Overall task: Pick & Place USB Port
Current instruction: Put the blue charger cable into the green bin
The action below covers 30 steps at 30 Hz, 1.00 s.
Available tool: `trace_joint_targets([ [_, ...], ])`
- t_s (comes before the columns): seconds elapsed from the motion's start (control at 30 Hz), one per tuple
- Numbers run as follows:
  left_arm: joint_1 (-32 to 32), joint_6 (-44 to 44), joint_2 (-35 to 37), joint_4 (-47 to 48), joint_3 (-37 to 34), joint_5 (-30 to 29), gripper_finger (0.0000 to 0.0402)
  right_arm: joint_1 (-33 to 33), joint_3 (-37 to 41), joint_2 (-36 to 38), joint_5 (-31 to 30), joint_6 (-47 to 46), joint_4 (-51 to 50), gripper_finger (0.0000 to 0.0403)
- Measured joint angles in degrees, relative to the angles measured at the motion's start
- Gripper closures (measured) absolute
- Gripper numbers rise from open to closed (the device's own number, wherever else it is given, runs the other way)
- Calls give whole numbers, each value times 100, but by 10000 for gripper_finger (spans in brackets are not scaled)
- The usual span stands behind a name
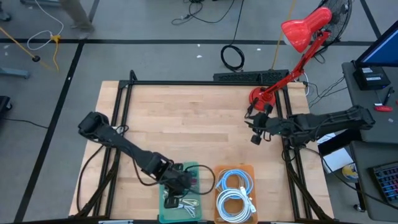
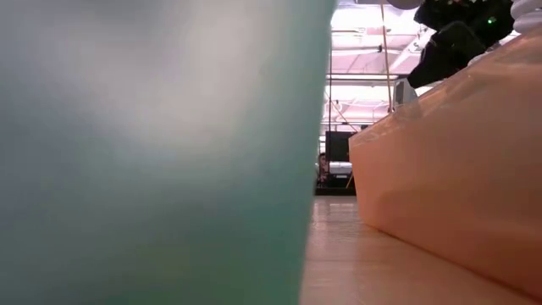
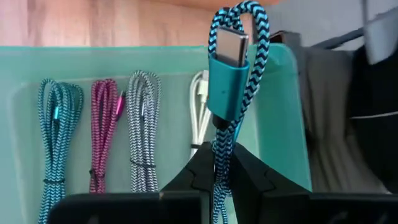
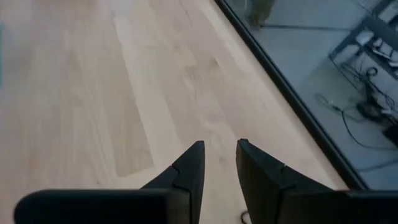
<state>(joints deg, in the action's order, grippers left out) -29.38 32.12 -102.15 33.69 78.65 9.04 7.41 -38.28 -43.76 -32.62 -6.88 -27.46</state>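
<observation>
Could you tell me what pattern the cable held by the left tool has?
A teal-and-black zigzag braided cable; the left wrist view shows it best.

My fingers (image 3: 193,171) are pinched on a teal braided cable (image 3: 231,112), its metal plug (image 3: 229,43) at the far end and the cord looped behind it. Beyond lies a green tray (image 3: 168,59) holding four coiled cables side by side: teal (image 3: 57,134), pink (image 3: 104,130), grey (image 3: 143,127) and white (image 3: 200,115). Wooden table (image 3: 93,22) shows past the tray.
</observation>
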Motion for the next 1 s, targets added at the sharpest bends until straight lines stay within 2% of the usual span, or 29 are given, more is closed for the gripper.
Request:
trace_joint_targets([
  [0.13,-115,-21,-200,-101,-2,-165,377,116,19,-45,5,214,365,321],
  [0.4,-145,-502,-742,-32,-7,23,377,331,22,-51,-6,470,780,321],
  [0.77,45,-1225,-745,45,-28,305,377,447,22,-49,-5,612,1141,321],
  [1.0,172,-1384,-744,-104,-93,431,377,447,22,-49,-4,652,1187,320],
])
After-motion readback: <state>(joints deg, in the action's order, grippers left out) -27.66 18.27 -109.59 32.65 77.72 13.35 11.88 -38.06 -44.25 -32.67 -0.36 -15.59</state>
